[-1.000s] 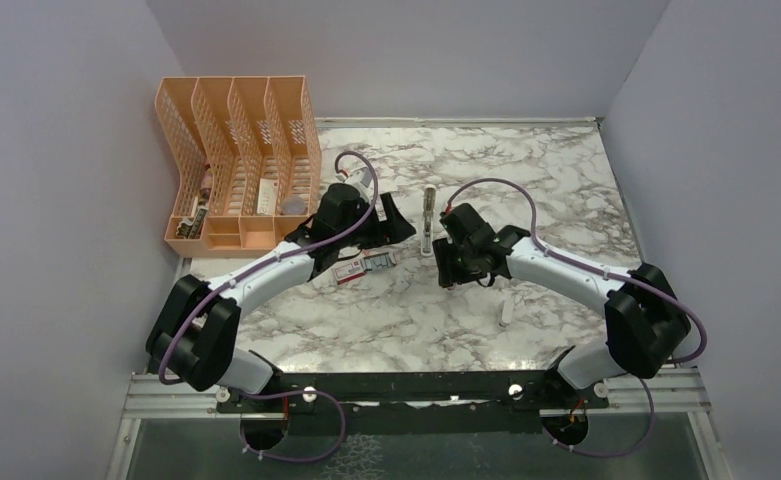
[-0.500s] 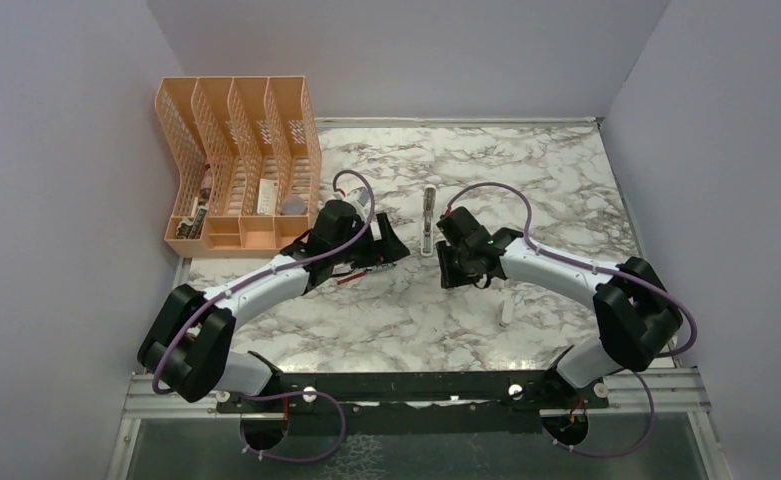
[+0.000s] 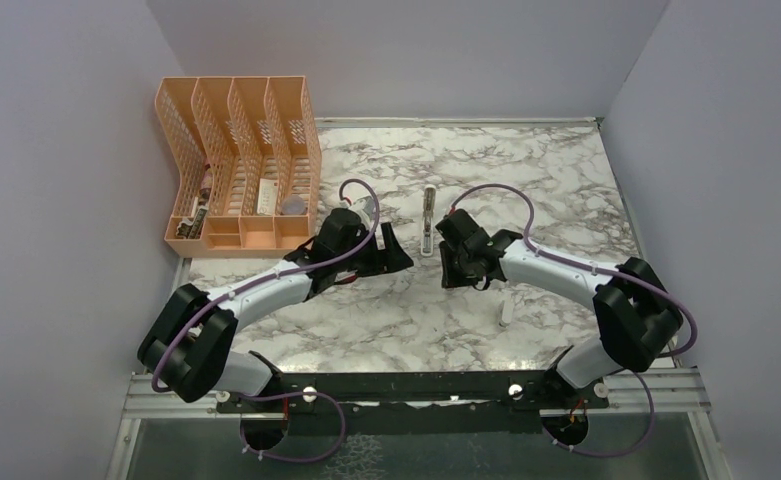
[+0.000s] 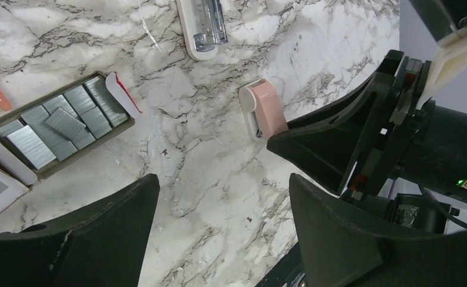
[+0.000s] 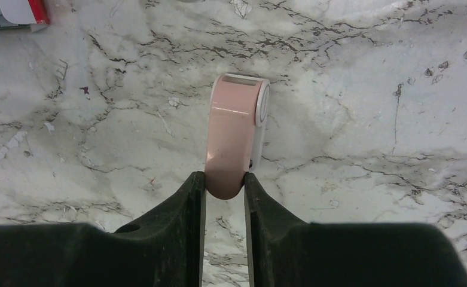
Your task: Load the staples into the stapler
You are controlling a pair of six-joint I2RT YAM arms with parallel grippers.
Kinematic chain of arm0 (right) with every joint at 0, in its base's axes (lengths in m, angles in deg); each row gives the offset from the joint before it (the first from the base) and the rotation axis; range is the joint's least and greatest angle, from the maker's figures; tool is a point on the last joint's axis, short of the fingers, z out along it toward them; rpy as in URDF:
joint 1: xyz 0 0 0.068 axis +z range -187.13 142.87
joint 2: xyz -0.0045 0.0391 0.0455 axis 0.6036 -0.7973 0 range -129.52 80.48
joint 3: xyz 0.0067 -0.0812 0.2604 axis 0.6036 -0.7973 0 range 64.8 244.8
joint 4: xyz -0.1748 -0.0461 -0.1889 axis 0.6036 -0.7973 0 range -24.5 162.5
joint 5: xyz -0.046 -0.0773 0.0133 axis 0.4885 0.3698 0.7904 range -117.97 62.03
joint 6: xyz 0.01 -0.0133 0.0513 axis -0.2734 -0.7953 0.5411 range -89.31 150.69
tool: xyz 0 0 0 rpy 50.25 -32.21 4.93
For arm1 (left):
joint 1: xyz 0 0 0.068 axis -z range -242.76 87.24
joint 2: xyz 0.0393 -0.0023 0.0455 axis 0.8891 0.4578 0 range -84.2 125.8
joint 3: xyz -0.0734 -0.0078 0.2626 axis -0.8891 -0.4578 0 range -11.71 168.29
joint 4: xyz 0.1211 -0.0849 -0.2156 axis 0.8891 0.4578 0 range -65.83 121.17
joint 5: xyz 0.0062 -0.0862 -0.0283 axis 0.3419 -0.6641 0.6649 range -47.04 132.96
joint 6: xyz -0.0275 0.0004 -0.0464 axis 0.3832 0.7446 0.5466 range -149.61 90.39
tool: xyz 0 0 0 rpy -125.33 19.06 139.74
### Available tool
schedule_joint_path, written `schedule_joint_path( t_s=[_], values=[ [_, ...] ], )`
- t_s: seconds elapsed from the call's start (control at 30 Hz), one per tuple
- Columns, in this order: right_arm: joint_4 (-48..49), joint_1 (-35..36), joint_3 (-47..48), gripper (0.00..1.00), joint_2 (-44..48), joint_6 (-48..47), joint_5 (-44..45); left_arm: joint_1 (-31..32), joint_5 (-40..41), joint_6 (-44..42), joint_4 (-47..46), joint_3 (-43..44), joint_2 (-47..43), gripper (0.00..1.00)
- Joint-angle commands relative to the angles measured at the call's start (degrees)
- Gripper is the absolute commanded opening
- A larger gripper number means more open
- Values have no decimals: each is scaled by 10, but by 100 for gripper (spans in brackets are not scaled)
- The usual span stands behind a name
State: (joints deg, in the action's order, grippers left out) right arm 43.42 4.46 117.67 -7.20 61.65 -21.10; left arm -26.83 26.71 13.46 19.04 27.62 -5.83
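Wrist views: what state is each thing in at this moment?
staple tray: open, lying on the table.
staples: grey strips in the tray, one askew on top.
long white thing: lying on the table, silver insides exposed, nothing gripping it.
stapler: pinched at one end.
right gripper: shut on the stapler.
left gripper: open, empty, above bare table.

The rack (image 3: 236,170) is standing at the table's (image 3: 546,180) far left corner; a long white thing is lying mid-table, pointing away from the arms; the staples (image 4: 63,122) are lying in an open tray (image 4: 84,150), left of the stapler; the stapler's near end is sitting between the right gripper's (image 5: 225,179) fingers.
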Motion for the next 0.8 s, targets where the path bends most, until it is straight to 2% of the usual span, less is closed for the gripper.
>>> schedule_joint_path(
  t_s=[0.0,0.07,0.23,0.6,0.67,0.77],
  values=[
    [8,3,-10,33,13,28,32,4,7,7,-20,-15,-16,80],
    [-1,3,-7,39,5,30,38,5,13,7,-20,-20,-20,81],
    [-8,3,-2,43,6,29,45,5,19,4,-22,-25,-22,81],
    [-11,3,5,43,-10,14,32,5,18,2,-56,-26,-1,81],
    [-8,3,0,41,-8,15,28,4,15,1,-56,-22,6,81],
    [-3,3,-4,26,-4,19,31,4,12,1,-58,-20,11,81]
  ],
)
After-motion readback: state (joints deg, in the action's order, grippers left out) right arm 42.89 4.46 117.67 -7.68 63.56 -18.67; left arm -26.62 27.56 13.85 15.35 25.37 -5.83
